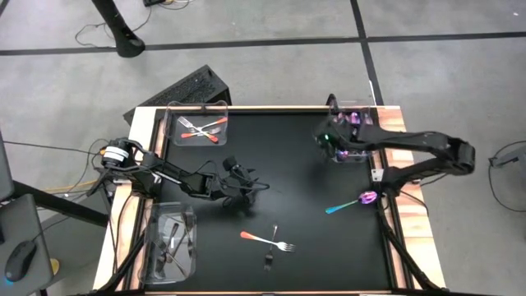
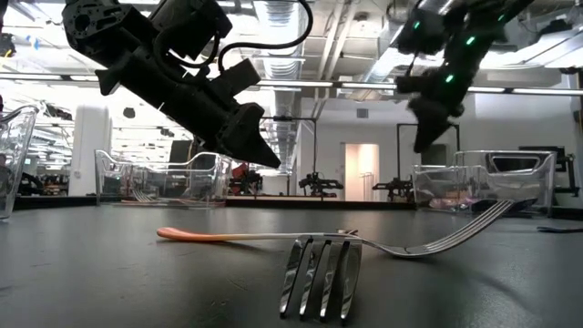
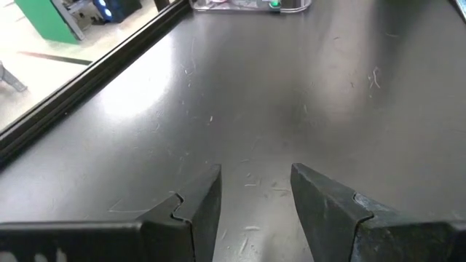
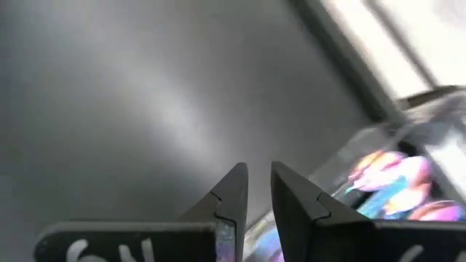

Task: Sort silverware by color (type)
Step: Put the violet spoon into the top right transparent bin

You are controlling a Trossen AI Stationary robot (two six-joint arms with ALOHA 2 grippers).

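Observation:
Two forks lie crossed on the black table near its front. One has an orange-pink handle; the other, silver fork points its tines at the near edge. An iridescent spoon lies flat near the right edge. My left gripper hangs open above bare table at centre left, nothing between its fingers. My right gripper hovers beside the far-right bin of iridescent pieces, its fingers a narrow gap apart and empty.
A clear bin at the far left holds orange-handled pieces. Another bin at the near left holds dark ones. A raised rim frames the table. Bare black surface lies between the two arms.

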